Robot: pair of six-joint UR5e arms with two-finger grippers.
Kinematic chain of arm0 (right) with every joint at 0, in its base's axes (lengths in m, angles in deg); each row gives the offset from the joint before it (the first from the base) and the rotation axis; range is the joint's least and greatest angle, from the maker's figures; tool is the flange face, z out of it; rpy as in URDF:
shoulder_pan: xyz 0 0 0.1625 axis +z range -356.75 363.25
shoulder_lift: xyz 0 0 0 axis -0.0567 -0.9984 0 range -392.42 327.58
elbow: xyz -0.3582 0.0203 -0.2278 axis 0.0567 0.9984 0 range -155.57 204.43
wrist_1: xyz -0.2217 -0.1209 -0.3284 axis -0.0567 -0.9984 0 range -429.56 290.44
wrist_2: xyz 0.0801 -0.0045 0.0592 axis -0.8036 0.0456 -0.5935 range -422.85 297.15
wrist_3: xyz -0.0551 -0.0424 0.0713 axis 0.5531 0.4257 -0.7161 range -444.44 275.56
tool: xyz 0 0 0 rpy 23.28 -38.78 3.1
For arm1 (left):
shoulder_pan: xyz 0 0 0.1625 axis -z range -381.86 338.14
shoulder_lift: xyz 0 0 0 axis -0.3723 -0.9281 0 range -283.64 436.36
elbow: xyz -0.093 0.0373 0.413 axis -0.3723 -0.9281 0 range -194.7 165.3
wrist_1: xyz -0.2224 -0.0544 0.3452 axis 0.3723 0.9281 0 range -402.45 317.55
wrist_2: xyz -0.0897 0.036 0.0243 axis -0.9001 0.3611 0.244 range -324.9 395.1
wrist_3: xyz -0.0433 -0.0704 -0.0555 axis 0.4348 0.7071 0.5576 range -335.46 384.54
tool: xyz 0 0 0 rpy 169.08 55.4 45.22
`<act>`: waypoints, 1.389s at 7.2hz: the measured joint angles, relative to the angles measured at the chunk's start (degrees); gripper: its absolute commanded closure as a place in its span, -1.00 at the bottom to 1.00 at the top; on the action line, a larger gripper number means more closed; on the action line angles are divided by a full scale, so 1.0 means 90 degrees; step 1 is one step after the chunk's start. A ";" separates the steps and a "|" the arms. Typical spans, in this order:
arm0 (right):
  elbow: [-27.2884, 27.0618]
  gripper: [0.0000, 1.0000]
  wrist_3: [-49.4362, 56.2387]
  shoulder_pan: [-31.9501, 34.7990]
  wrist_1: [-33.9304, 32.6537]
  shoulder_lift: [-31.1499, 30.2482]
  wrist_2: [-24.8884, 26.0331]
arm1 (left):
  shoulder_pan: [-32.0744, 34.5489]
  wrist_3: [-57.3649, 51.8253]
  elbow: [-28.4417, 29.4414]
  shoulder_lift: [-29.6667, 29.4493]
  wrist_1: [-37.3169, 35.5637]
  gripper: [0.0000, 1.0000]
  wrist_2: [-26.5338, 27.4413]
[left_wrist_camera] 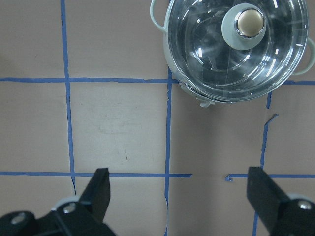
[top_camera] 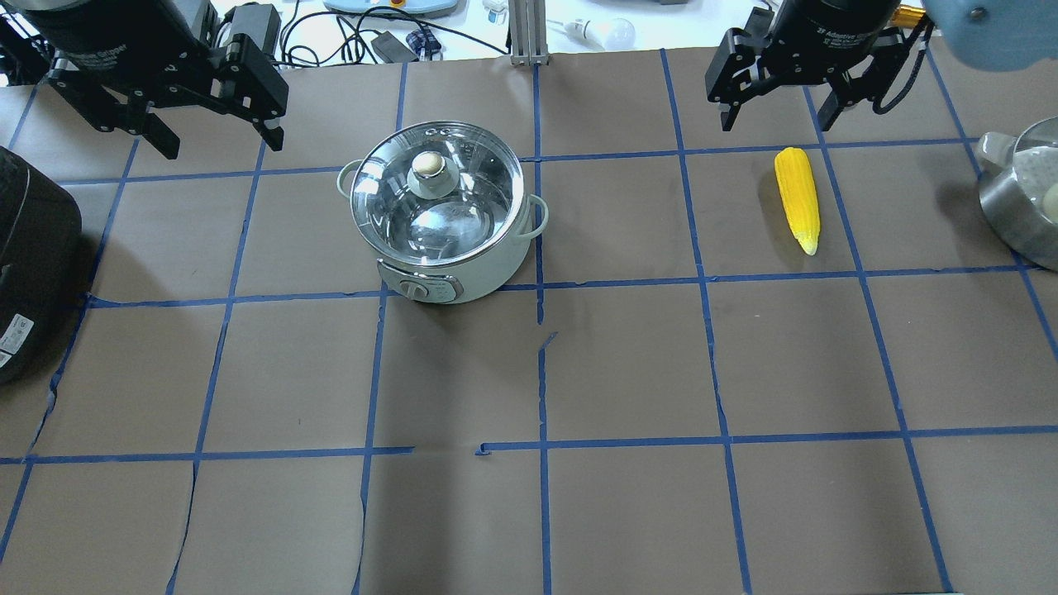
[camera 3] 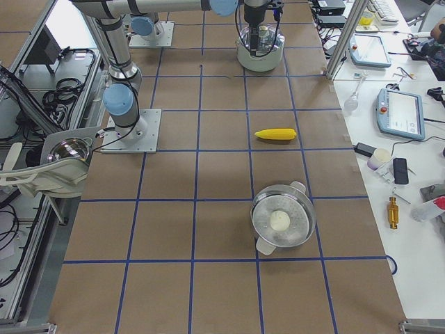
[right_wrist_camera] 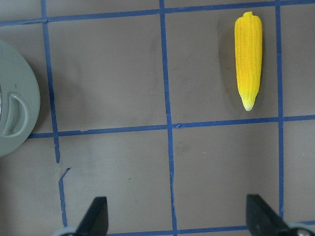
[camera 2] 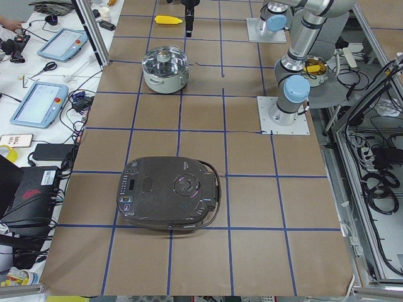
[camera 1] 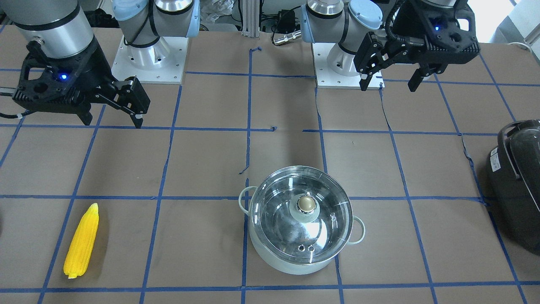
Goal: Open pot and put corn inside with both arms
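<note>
The pot (top_camera: 463, 277) stands left of the table's middle, with its glass lid (top_camera: 463, 207) on and the brass knob (top_camera: 428, 164) on top. It also shows in the front view (camera 1: 291, 264) and the left wrist view (left_wrist_camera: 197, 64). The corn (top_camera: 798, 198) lies flat at the far right, tip toward the robot; it also shows in the front view (camera 1: 82, 240) and the right wrist view (right_wrist_camera: 247, 59). My left gripper (top_camera: 221, 142) hovers open and empty to the left of the pot. My right gripper (top_camera: 779, 120) hovers open and empty just beyond the corn.
The large black appliance (top_camera: 33, 264) with a handle sits at the left table edge. A steel bowl (top_camera: 1004, 215) holding a white thing sits at the right edge. Blue tape lines grid the brown table cover. Cables and devices lie beyond the far edge.
</note>
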 measured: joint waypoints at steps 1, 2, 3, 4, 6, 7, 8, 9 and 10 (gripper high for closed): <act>-0.0001 -1.00 0.0000 0.0000 0.0000 -0.0001 0.0000 | 0.0001 -0.0003 -0.0002 -0.0005 -0.0032 -1.00 0.0000; 0.0000 -1.00 0.0000 0.0000 0.0000 -0.0002 0.0000 | 0.0005 -0.0002 -0.0010 0.0005 -0.0069 -1.00 0.0004; 0.0000 -1.00 0.0000 0.0000 0.0000 -0.0002 0.0000 | 0.0004 0.0000 -0.0020 0.0014 -0.0087 -1.00 0.0006; 0.0001 -1.00 0.0000 0.0000 0.0000 -0.0005 0.0000 | -0.0003 -0.0002 -0.0033 0.0017 -0.0097 -1.00 0.0011; 0.0003 -1.00 0.0000 0.0000 0.0000 -0.0004 0.0000 | -0.0008 0.0000 -0.0045 0.0016 -0.0110 -1.00 0.0023; -0.0001 -1.00 0.0000 0.0000 0.0000 -0.0005 0.0000 | -0.0007 0.0004 -0.0048 0.0007 -0.0123 -1.00 0.0023; -0.0001 -1.00 0.0000 0.0000 0.0000 -0.0005 0.0000 | 0.0002 0.0024 -0.0038 -0.0031 -0.0134 -1.00 0.0013; -0.0001 -1.00 0.0000 0.0000 0.0000 -0.0002 0.0000 | 0.0017 0.0066 -0.0019 -0.0131 -0.0225 -1.00 -0.0002; -0.0002 -1.00 0.0000 0.0000 0.0000 0.0000 0.0000 | 0.0036 0.0149 0.0002 -0.0262 -0.0477 -1.00 -0.0052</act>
